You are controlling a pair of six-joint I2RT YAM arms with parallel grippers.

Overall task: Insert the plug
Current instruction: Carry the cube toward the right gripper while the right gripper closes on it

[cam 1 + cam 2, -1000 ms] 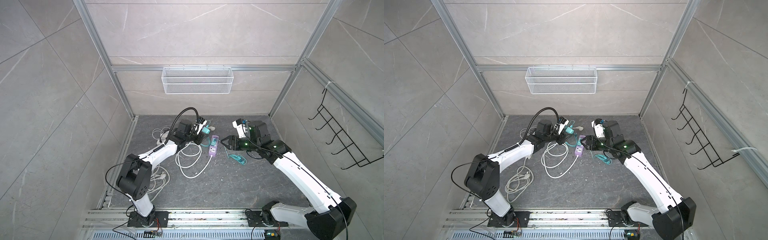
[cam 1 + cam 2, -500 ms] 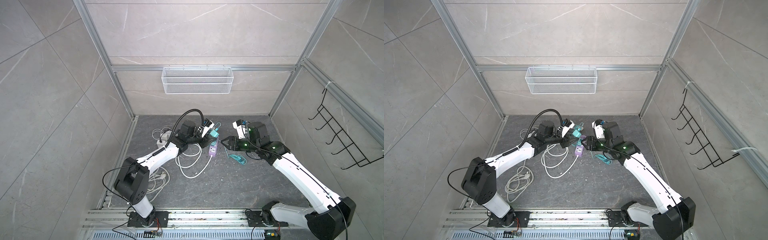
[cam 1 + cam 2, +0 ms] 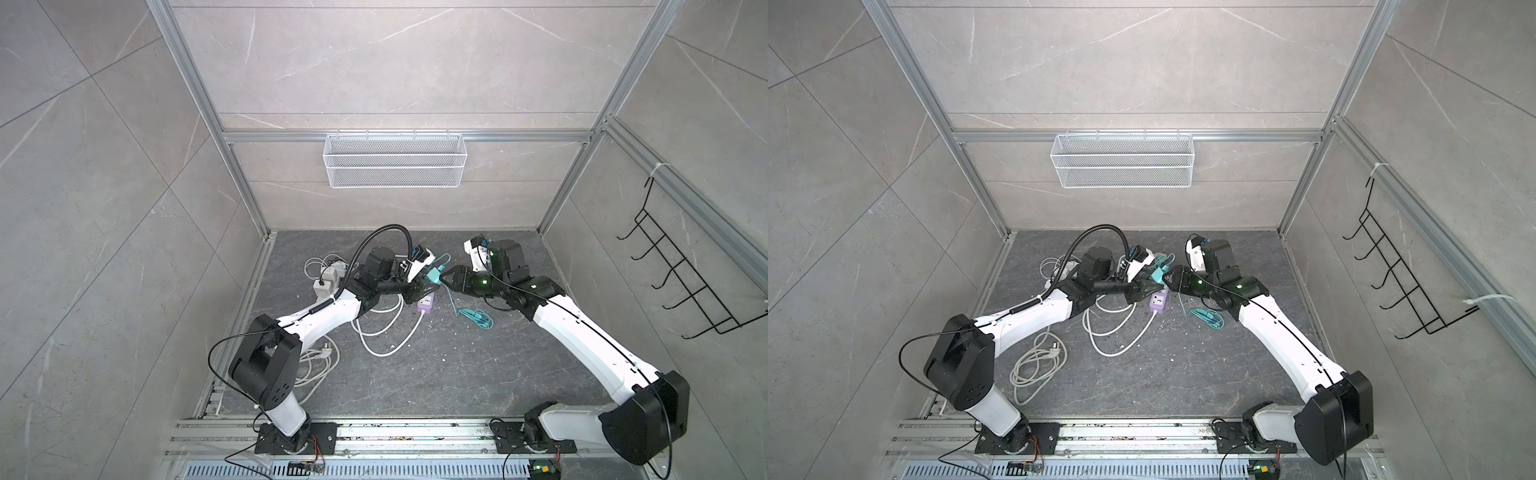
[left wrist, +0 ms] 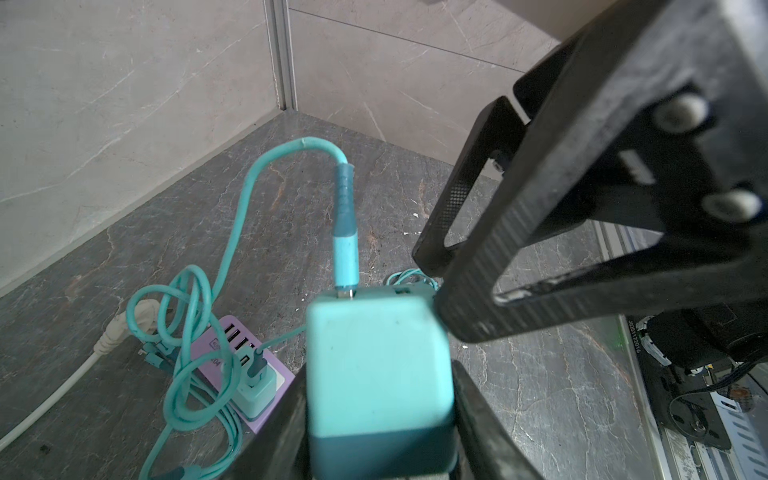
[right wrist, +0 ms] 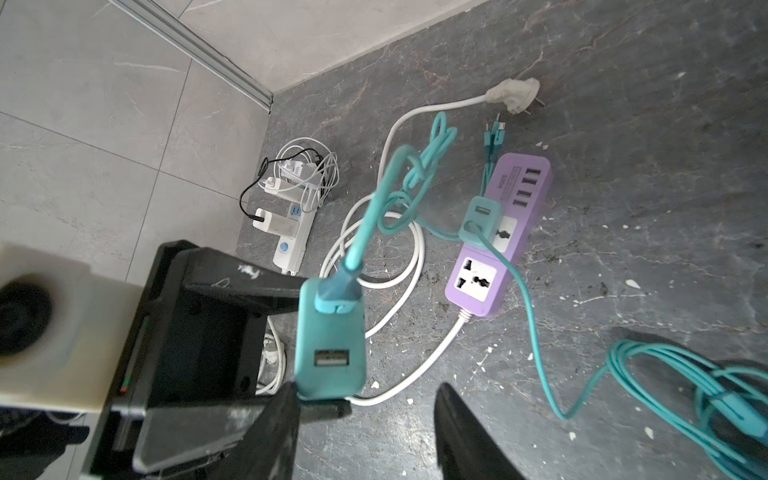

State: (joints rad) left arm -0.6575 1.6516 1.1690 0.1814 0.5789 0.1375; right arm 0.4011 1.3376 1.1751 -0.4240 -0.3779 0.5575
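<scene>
The left gripper point(image 3: 424, 284) squeezes the teal plug point(image 3: 433, 275) tight and holds it up in the air, near the middle of both top views. The right gripper point(image 3: 445, 277) is right beside it with its jaws apart (one finger seems to touch the plug's corner). A teal cord point(image 4: 345, 199) sticks out of the plug. The purple power strip point(image 5: 498, 249) lies on the dark floor point(image 3: 457, 374) just under them, with another teal charger point(image 5: 482, 216) in it. A white power strip point(image 3: 326, 286) sits further left.
</scene>
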